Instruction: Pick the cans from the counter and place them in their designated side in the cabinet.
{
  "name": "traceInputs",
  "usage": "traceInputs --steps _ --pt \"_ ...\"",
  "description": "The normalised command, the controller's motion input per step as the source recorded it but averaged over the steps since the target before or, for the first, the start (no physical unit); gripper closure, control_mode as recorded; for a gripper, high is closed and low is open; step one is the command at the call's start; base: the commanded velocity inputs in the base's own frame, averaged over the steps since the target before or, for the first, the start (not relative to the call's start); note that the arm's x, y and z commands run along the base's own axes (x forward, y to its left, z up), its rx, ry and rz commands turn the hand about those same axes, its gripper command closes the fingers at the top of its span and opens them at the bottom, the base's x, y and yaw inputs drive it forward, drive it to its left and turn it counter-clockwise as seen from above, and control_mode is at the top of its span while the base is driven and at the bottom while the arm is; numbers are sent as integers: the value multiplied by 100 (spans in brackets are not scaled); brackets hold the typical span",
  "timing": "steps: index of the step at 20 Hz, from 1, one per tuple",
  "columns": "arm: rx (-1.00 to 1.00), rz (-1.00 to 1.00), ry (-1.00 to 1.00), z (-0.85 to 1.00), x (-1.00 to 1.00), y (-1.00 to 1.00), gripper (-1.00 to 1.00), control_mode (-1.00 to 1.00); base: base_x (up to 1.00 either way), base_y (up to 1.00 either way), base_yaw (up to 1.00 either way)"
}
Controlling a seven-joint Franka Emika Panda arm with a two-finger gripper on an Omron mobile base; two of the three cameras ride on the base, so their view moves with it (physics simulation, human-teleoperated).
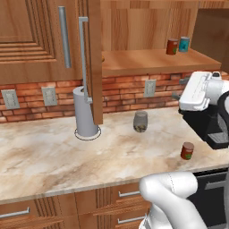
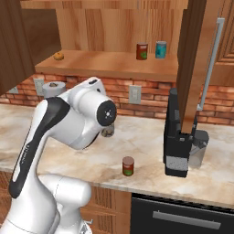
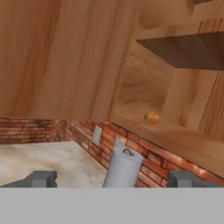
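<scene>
One can (image 2: 128,166) upright near counter (image 1: 53,156) front edge | second (image 2: 142,51) shelved in cabinet (image 2: 114,64) | my gripper (image 3: 111,179) spread, empty, aimed far-left; can lies below, right

You have two red cans: one (image 1: 187,150) on the worktop (image 1: 53,156), one (image 1: 172,46) on the cabinet shelf (image 1: 147,61). One teal can (image 1: 184,44) stands beside the latter. Count one glass jar (image 1: 140,121), one paper towel roll (image 1: 84,112), one small orange item (image 2: 58,56), one coffee machine (image 2: 179,141), and three wall outlets in the left base view.
</scene>
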Motion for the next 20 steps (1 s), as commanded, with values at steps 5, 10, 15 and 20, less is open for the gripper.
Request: traceInputs --steps 5,10,15,20 --pt "-6 3 -5 -27 -67 19 -100 -100 0 0 0" --pt "-3 0 -1 -9 -51 34 -100 -100 0 0 0" --pt "-1 0 1 2 -11 17 -100 -100 0 0 0" --pt "-4 -1 11 -12 -4 1 -100 -100 0 0 0"
